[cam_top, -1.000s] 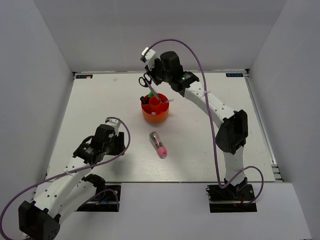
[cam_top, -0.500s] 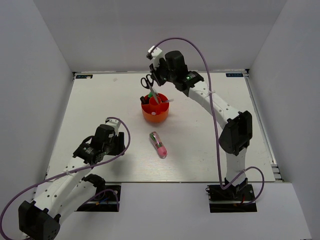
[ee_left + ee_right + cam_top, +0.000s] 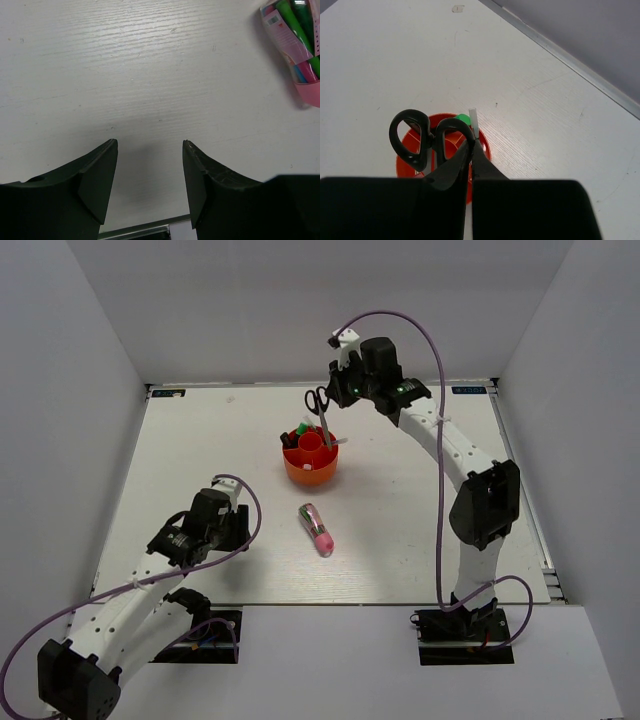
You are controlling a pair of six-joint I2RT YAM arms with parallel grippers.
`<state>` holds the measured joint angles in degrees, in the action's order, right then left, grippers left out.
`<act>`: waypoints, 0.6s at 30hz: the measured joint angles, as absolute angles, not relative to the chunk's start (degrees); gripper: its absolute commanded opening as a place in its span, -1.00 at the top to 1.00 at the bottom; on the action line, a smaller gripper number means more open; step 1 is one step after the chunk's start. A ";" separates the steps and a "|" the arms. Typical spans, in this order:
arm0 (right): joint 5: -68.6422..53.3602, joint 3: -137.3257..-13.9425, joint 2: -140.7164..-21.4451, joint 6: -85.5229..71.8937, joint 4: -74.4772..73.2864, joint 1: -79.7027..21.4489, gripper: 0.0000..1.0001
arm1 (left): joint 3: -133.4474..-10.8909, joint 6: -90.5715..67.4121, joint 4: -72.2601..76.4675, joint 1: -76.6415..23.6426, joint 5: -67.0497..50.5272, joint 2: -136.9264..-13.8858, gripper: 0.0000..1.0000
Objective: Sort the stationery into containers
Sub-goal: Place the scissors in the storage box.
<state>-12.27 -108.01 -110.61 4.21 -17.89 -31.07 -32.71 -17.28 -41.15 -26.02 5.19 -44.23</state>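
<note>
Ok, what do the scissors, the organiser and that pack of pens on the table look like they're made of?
The scissors: glossy black handle loops, likely plastic; the thin grey blades are probably metal. The organiser: uniform orange-red and smooth, probably moulded plastic. The pack of pens: a clear shiny casing showing pink and green inside, seemingly plastic.

1. One round orange-red plastic desk organiser [image 3: 310, 475], with a central cup ringed by divided compartments.
2. One pair of black-handled scissors [image 3: 322, 415].
3. One clear pack of coloured pens with a pink end.
4. One green marker [image 3: 301, 427].
5. One thin clear pen [image 3: 473, 120].
6. One dark-capped item [image 3: 288, 440], too small to identify.
7. One white rectangular worktop [image 3: 200, 460].
8. Two white-and-black robot arms: left arm [image 3: 130, 605] and right arm [image 3: 450, 455].
9. Two black two-finger tools: left tool [image 3: 149, 144] and right tool [image 3: 471, 145].
10. Two purple cables, one per arm.
</note>
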 measured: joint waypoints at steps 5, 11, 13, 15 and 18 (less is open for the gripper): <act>-14.26 -107.39 -110.63 1.67 -17.17 -29.47 1.00 | -32.71 -17.17 -41.23 -26.02 5.32 -44.91 -0.30; -16.27 -107.33 -110.87 -1.30 -14.52 -28.53 1.00 | -32.71 -17.15 -41.60 -26.02 5.41 -45.28 -0.30; -16.69 -107.31 -111.22 -1.83 -13.93 -28.49 1.00 | -32.71 -17.10 -41.60 -26.02 5.41 -45.43 -0.30; -16.95 -107.07 -111.72 -2.39 -13.17 -28.45 1.00 | -32.71 -16.99 -41.60 -26.02 5.43 -45.63 -0.30; -17.12 -106.91 -112.73 -2.79 -12.99 -28.25 1.00 | -32.71 -16.97 -41.60 -26.02 5.43 -45.89 -0.30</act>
<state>-17.12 -106.91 -112.73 -2.79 -12.99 -28.25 -32.71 -16.97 -41.60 -26.02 5.43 -45.89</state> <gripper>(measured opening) 0.006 0.651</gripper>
